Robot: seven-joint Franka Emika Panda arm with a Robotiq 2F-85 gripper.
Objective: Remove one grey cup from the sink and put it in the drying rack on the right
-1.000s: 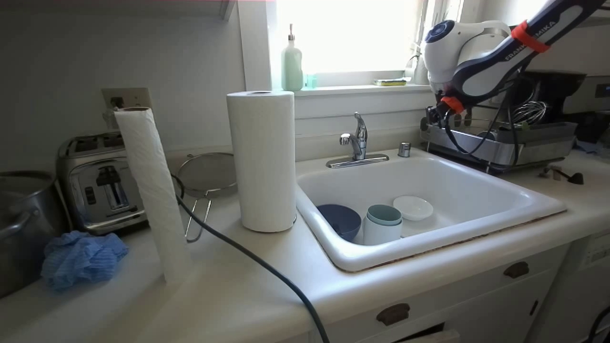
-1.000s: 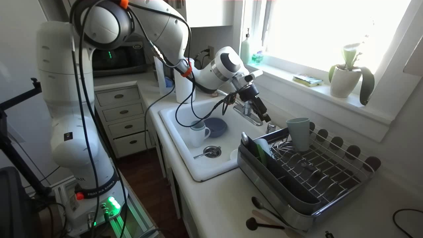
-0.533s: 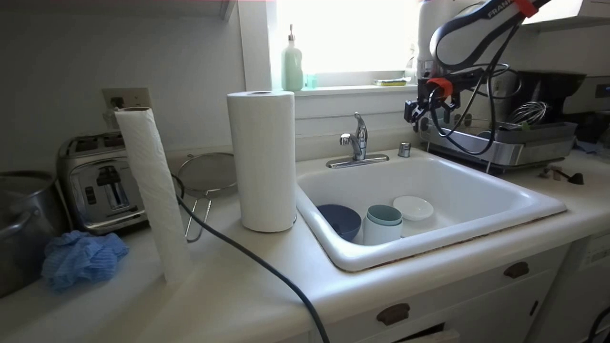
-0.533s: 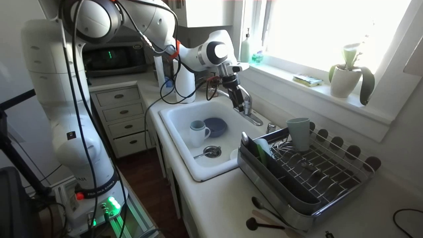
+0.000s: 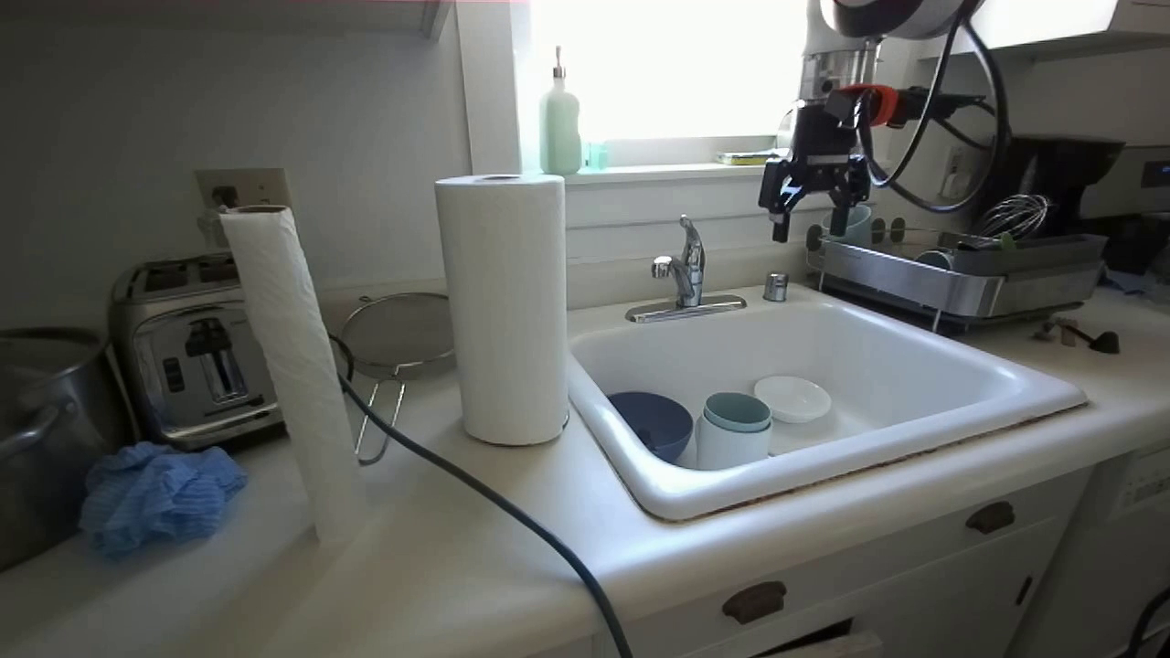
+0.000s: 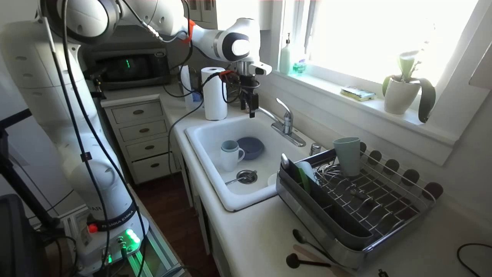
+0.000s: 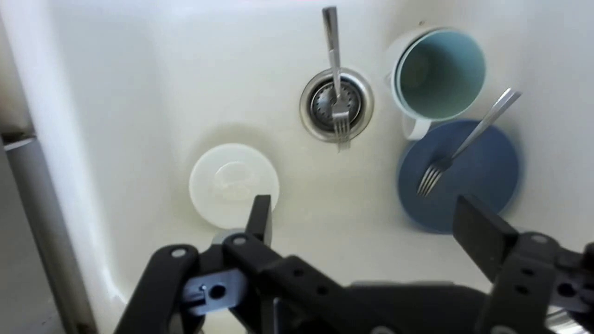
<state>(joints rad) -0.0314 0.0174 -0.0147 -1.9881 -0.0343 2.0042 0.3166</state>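
The grey cup (image 5: 737, 411), teal-tinted, sits nested inside a white mug in the sink (image 5: 877, 464). It also shows in the other views (image 6: 230, 144) (image 7: 442, 74), its open mouth facing up. My gripper (image 5: 810, 227) is open and empty, pointing down high above the sink. In the wrist view its fingers (image 7: 364, 199) are spread wide, between the white dish and the blue bowl; the cup lies beyond the right finger. The drying rack (image 6: 319, 227) stands beside the sink; another grey-teal cup (image 6: 348, 156) stands upright in it.
The sink also holds a dark blue bowl (image 7: 457, 178) with a fork, a white round dish (image 7: 234, 185), and a fork over the drain (image 7: 336, 104). A chrome faucet (image 6: 287, 121) rises at the back edge. A paper towel roll (image 5: 503, 311) stands beside the sink.
My gripper has swung away from the drying rack and faucet to above the sink and turned to point straight down. The cups and dishes have not moved.
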